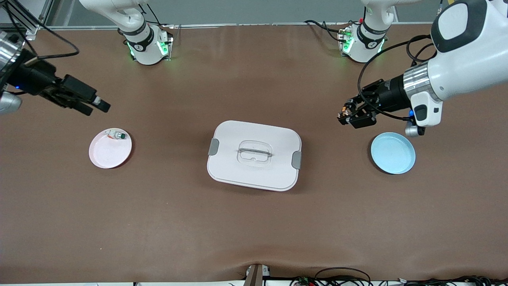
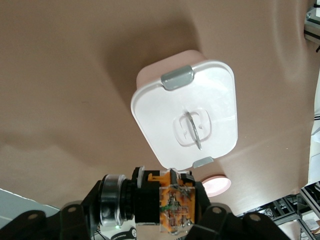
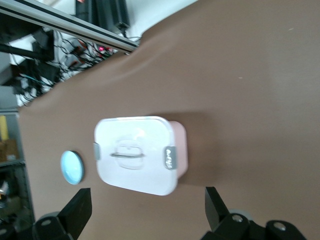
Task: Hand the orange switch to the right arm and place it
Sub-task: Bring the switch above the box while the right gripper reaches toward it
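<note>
The orange switch (image 2: 172, 205), a black blocky part with an orange face, sits clamped between the fingers of my left gripper (image 1: 351, 115), which is shut on it. That gripper hangs in the air at the left arm's end of the table, beside the blue plate (image 1: 393, 153). In the front view the switch (image 1: 346, 113) shows as a small orange-black speck at the fingertips. My right gripper (image 1: 91, 104) is open and holds nothing; it hovers at the right arm's end of the table, above the pink plate (image 1: 110, 153). Its wide-spread fingers (image 3: 77, 210) frame bare table.
A white lidded box (image 1: 254, 155) with grey clips and a clear handle stands mid-table. A small white-silver part with a green cap (image 1: 118, 136) lies on the pink plate. Cables run along the table's edge nearest the camera.
</note>
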